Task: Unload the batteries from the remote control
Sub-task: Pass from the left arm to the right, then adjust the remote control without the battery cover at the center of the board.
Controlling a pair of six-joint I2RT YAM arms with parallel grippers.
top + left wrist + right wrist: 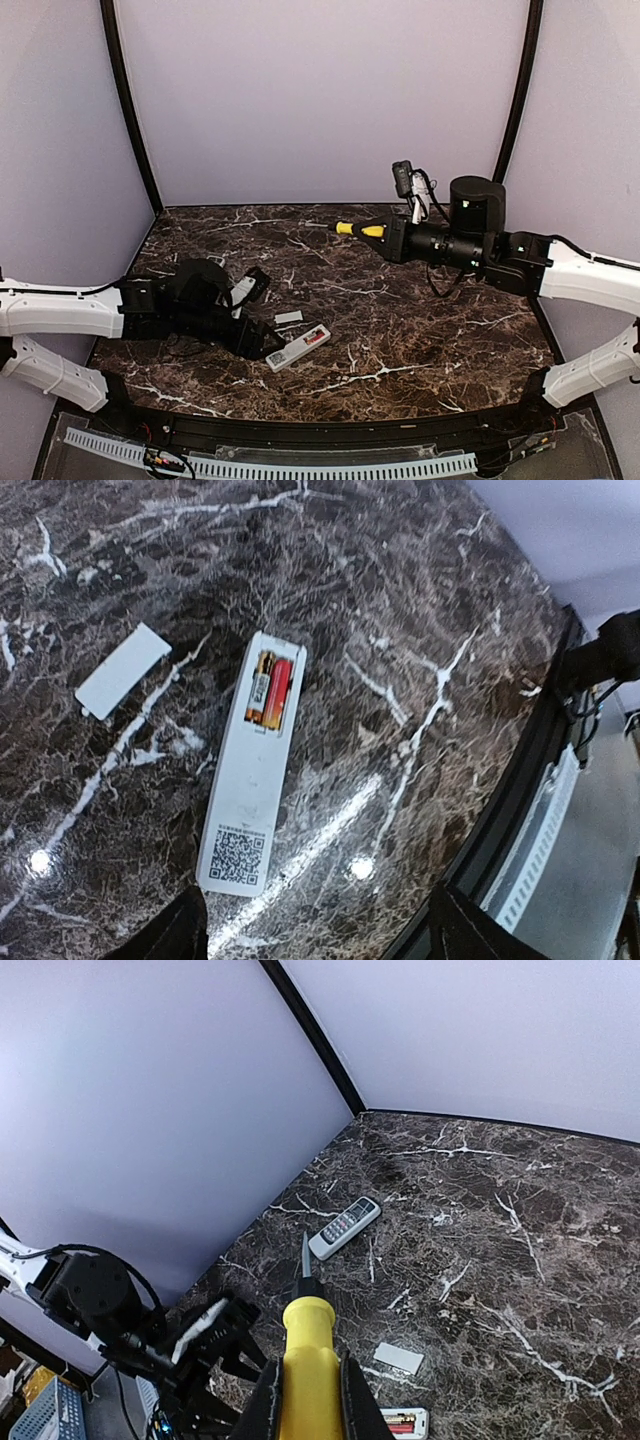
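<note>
A white remote control (248, 790) lies face down on the marble table, its battery bay uncovered. Two batteries (270, 690) sit side by side in the bay, one gold and one reddish. My left gripper (320, 942) hovers open just off the remote's QR-code end with nothing between its fingers. In the top view it (260, 344) is at the left end of the remote (300, 346). My right gripper (310, 1405) is shut on a yellow-handled tool (308, 1345), held high at the back right (362, 230) and pointing left. The batteries (400, 1424) show at the right wrist view's bottom edge.
A flat grey-white cover plate (122, 670) lies just beyond the remote, also seen from above (288, 318). A second grey remote with buttons (345, 1227) rests farther back left (250, 288). The table's raised black front rim (520, 770) runs close in front of the left gripper.
</note>
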